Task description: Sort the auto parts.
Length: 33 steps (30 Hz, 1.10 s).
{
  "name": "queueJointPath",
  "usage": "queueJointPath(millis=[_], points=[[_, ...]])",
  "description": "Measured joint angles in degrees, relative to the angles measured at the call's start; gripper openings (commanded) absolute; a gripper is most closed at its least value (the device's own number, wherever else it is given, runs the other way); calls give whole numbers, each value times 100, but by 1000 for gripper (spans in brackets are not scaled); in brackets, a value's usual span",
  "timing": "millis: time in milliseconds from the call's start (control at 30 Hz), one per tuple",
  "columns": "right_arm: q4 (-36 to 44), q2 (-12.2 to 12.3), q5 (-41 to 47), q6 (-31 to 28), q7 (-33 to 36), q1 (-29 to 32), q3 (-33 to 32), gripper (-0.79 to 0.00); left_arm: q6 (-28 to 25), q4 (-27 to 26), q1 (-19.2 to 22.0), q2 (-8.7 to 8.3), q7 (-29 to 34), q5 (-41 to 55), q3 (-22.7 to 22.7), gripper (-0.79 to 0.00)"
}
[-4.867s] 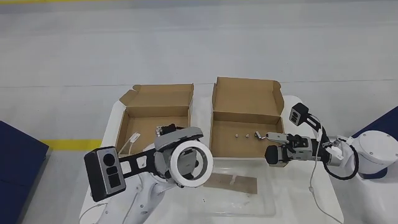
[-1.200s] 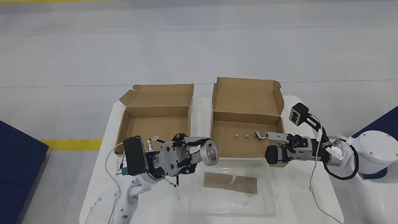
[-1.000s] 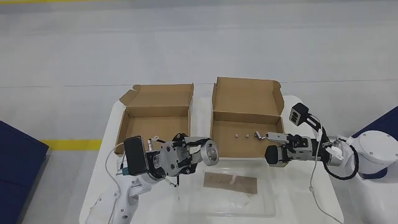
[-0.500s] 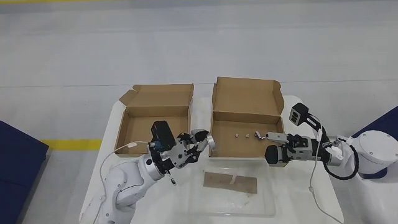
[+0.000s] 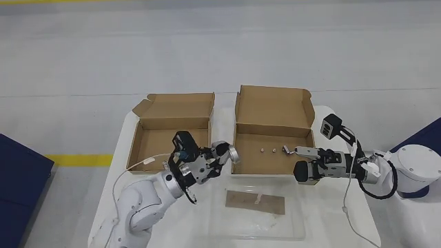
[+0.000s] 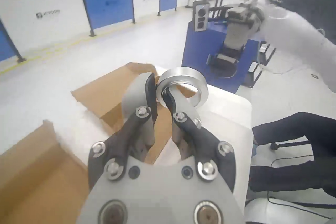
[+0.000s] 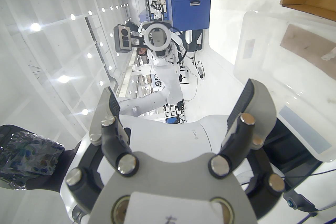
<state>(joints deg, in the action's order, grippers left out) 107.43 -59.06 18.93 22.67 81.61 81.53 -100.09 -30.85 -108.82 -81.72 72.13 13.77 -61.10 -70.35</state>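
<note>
Metal ring point(image 6: 182, 86): silver, polished, a broad flat band with an open bore. Pinched at its wall by left gripper point(image 6: 159, 95), one finger inside the bore and one outside. Held above the table point(image 5: 331, 213) at the left wall of right cardboard box point(image 5: 270, 112), beside left cardboard box point(image 5: 176, 114). Fingers of right gripper point(image 7: 181, 101) spread wide, nothing between. In right cardboard box, lid raised: two small pale parts point(image 5: 275, 150). In clear plastic bin point(image 5: 289, 227): brown sheet point(image 5: 241, 202) bearing one small pale piece point(image 5: 258, 198).
</note>
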Motion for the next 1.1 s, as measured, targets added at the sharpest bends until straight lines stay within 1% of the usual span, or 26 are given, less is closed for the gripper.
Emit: queueJointPath(millis=[133, 167, 367, 433, 700, 767, 967, 1100], points=[[0, 0, 0, 0, 0, 0, 0, 0, 992, -58, 23, 40, 363, 302, -8, -785], [0, 0, 0, 0, 0, 0, 0, 0, 1315, -66, 12, 47, 508, 338, -35, -785], [0, 0, 0, 0, 0, 0, 0, 0, 2730, -247, -28, 69, 1320, 80, -57, -785], [0, 0, 0, 0, 0, 0, 0, 0, 3078, -259, -28, 72, 1546, -31, -50, -785], [0, 0, 0, 0, 0, 0, 0, 0, 3063, -249, -27, 72, 1528, -35, -48, -785], [0, 0, 0, 0, 0, 0, 0, 0, 3226, -165, 16, 83, 1651, 16, -39, -785], [0, 0, 0, 0, 0, 0, 0, 0, 3744, 130, 423, 111, 2301, -124, -1, -785], [0, 0, 0, 0, 0, 0, 0, 0, 3990, 374, 741, 130, 2668, -176, -10, -785]])
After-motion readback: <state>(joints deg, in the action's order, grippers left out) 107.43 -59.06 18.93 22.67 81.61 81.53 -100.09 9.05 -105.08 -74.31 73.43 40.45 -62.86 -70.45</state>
